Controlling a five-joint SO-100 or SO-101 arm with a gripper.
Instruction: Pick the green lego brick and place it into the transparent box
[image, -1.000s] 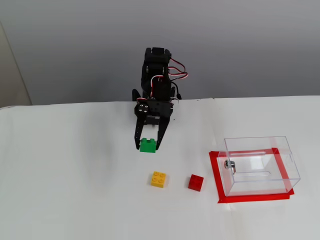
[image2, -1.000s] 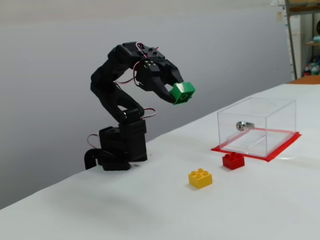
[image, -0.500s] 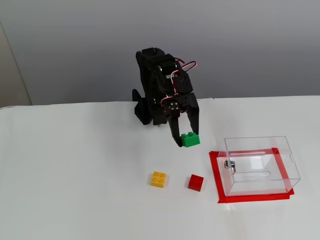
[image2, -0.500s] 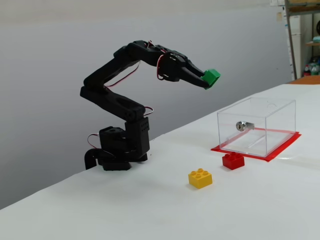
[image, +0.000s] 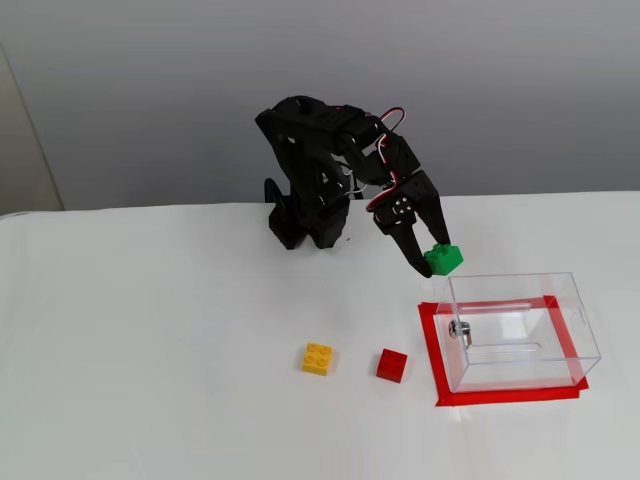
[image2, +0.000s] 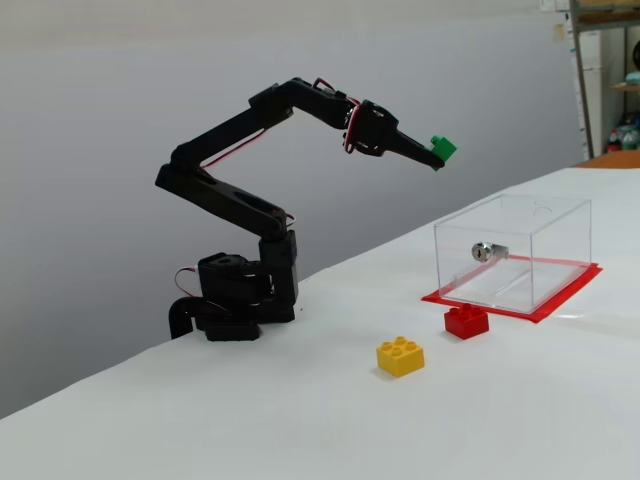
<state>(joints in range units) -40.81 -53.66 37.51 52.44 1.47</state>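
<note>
Green lego brick (image: 443, 259) (image2: 443, 148) sits between the tips of the black gripper (image: 432, 256) (image2: 436, 155), which is clenched on it and holds it up in the air, clear of the white surface (image: 150, 350) (image2: 250, 420). In the lower side-on fixed view the brick hangs high above the surface, higher than the top of the transparent box (image2: 515, 251), and to the left of the box. In the higher fixed view the brick appears just beside the far left top corner of the transparent box (image: 520, 330); whether it is already over the opening I cannot tell.

The box stands upright near the right edge of the surface, on a mat framed with red tape (image: 505, 392) (image2: 560, 300). A small metal fitting (image: 459, 329) (image2: 483, 251) is on its left wall in both fixed views.

On the surface, to the left of the box in the higher fixed view, rest two more bricks: a red brick (image: 391, 365) (image2: 466, 321) near the tape, and a yellow brick (image: 318, 358) (image2: 400, 356) a little further away. They lie apart from each other.

The arm (image: 320, 160) (image2: 230, 190) reaches out from its base (image: 300, 225) (image2: 235, 300), which stands at the far edge of the surface, in front of a grey wall (image: 150, 90) (image2: 100, 100).
</note>
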